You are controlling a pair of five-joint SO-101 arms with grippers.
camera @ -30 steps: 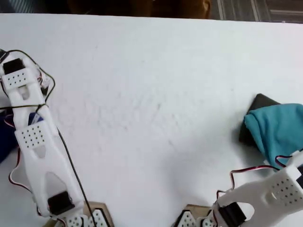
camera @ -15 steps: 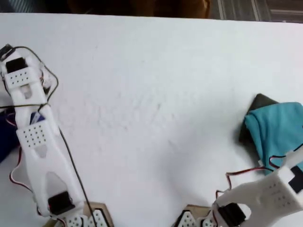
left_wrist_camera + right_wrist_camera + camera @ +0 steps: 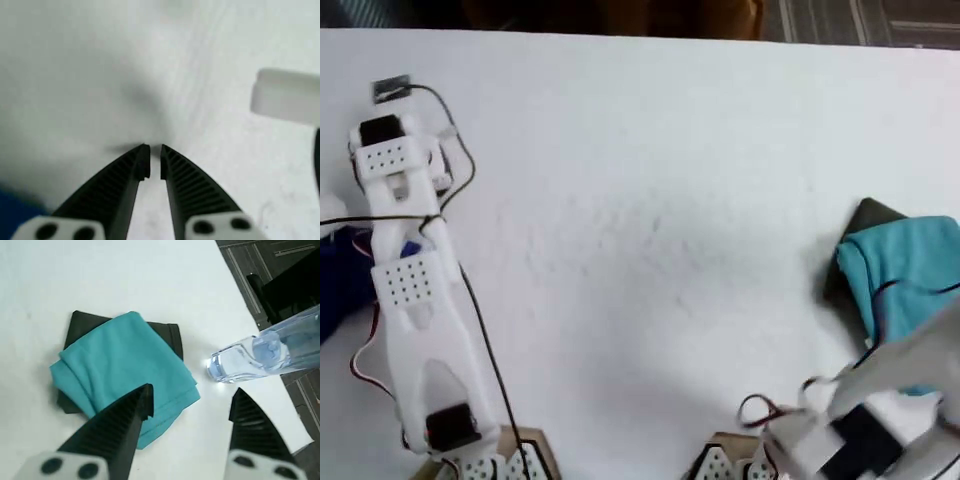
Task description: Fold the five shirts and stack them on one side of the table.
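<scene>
Teal shirt (image 3: 905,270), folded, sits on a dark shirt (image 3: 868,215) at 3 o'clock of the tabletop (image 3: 650,150); a blue shirt (image 3: 340,290) lies at the 9 o'clock edge. My right gripper (image 3: 194,392) hangs wide open and empty over the teal one. My left gripper (image 3: 155,162) is nearly closed and empty above bare tabletop. A careless descent could rumple the stack or knock the clear bottle (image 3: 265,352) beside it.

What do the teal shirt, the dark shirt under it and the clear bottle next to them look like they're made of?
Teal shirt: soft knit cloth, probably cotton jersey, matte, with rounded folds and a stitched hem.
Dark shirt: similar matte cloth, though little of it shows.
Bottle: clear and glossy, likely plastic; it has a bright glint and you can see through it.
</scene>
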